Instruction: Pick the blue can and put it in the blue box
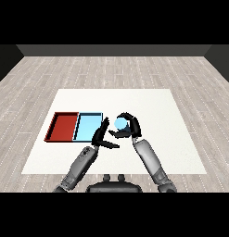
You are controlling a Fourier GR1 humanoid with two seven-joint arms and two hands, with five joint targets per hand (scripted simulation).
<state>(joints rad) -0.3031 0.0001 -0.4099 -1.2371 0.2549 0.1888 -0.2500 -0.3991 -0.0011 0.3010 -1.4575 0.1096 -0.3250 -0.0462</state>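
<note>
I see the right hand with fingers curled round the blue can, held just right of the blue tray. The left hand has straight fingers, holding nothing, beside the can.

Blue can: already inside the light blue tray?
No. The blue can is held in the curled right robot hand, to the right of the light blue tray, not inside it.
</note>
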